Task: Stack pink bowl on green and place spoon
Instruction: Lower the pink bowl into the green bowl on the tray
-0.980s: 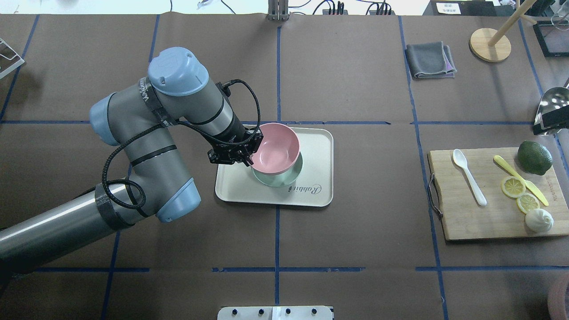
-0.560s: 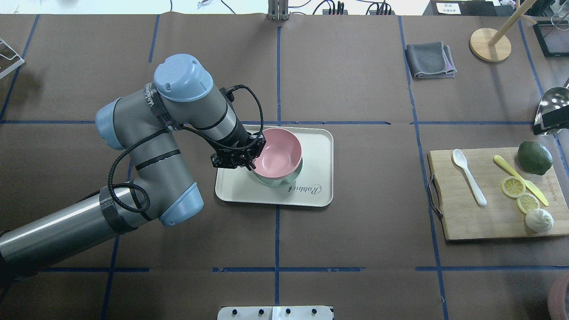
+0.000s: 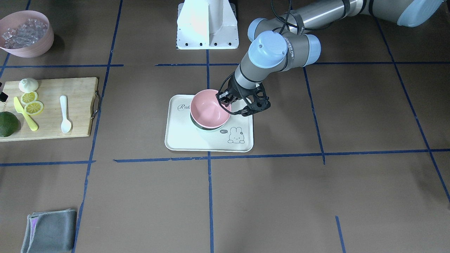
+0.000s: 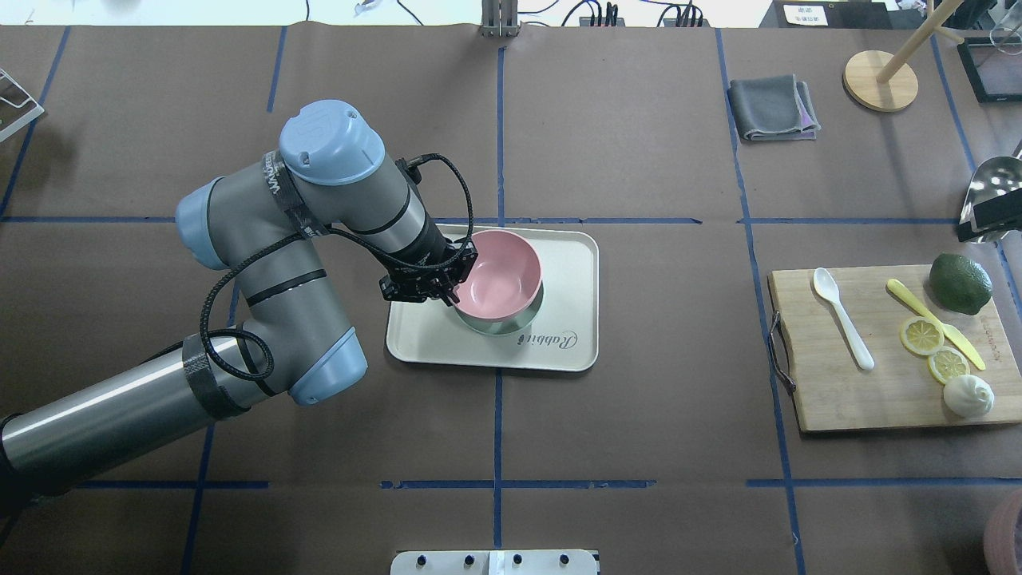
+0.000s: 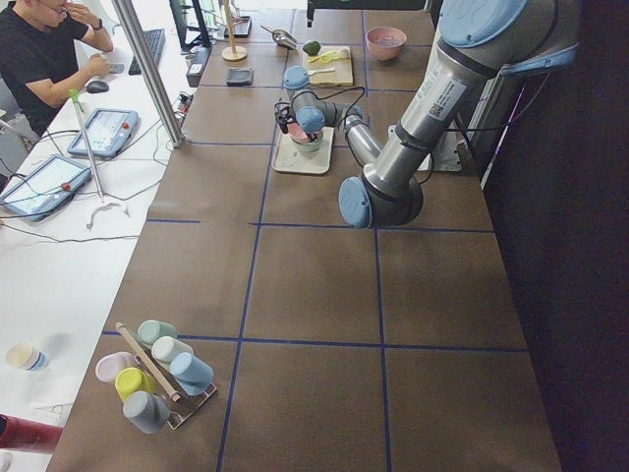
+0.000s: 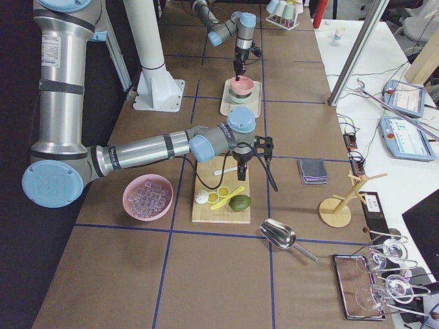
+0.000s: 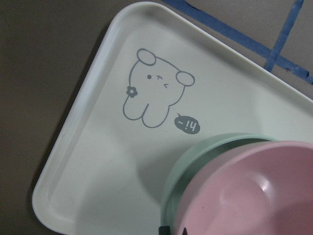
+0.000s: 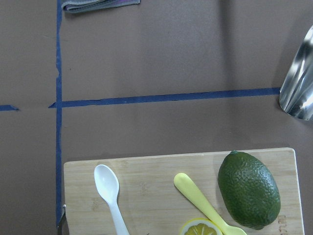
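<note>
The pink bowl sits nested in the green bowl on the cream tray. In the left wrist view the pink bowl covers most of the green bowl. My left gripper is shut on the pink bowl's left rim; it also shows in the front view. The white spoon lies on the wooden cutting board at the right. My right gripper hangs above the board, seen clearly only in the exterior right view, so I cannot tell if it is open.
On the board lie an avocado, a yellow knife, lemon slices and a white bun. A metal scoop, a grey cloth and a wooden stand are at the far right. A pink bowl of ice stands near the robot.
The left gripper has lowered the pink bowl into the green bowl, shifting slightly right. Over the last half second almost nothing moved.
</note>
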